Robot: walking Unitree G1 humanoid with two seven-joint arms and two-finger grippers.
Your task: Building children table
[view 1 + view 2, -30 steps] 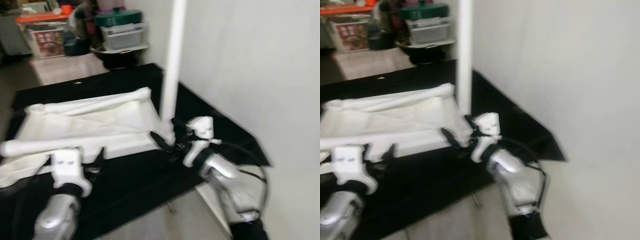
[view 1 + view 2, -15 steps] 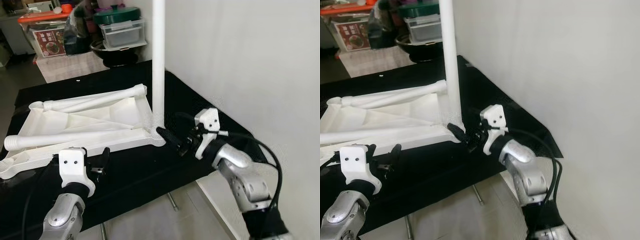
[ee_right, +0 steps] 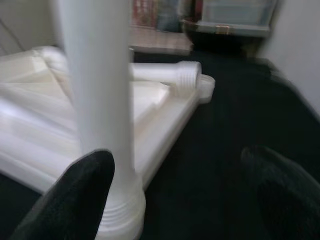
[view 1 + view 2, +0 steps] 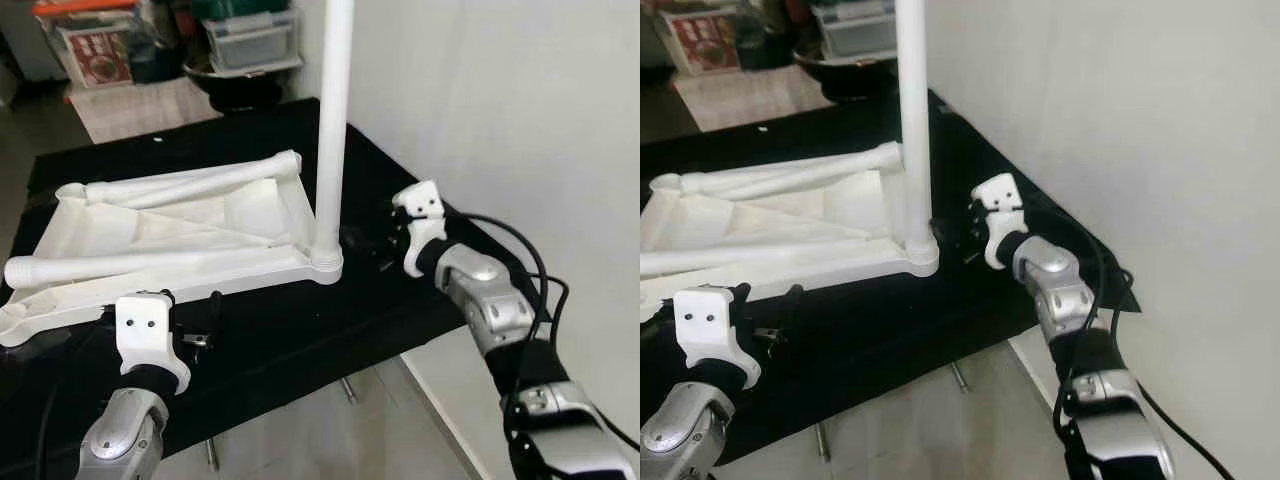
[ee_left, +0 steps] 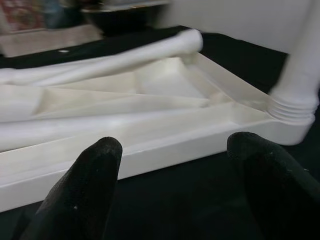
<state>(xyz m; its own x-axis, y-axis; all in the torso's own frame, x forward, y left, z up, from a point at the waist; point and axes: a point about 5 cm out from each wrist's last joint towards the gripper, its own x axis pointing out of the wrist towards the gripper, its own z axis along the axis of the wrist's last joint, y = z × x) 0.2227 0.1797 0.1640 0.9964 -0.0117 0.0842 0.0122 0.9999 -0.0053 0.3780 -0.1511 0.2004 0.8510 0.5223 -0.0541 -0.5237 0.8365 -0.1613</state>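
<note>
While the white tabletop lies upside down on the black cloth-covered bench, one white leg stands upright in the tabletop's near corner socket, on the wall side. Half a second ago the right gripper had its fingertips right against the base of that leg; now it sits just beside the base on the wall side, apart from it, with its two black fingers spread wide and holding nothing. In the right wrist view the leg rises between them, closer to one finger, with a clear gap to the other. The leg stays vertical with no grip on it, so I judge it seated in the socket, though how firmly it is screwed in cannot be told.

Three more legs lie across the tabletop: two far loose legs side by side, one with its threaded end by the far corner on the wall side, and a near loose leg running along the near edge, away from the upright leg. The left gripper hovers over the cloth just short of the tabletop's near edge, its fingers also wide apart and empty, pointing at that edge.

With one leg up, the build looks early: three corners appear to lack legs, and fetching a loose leg seems the likely next step.
</note>
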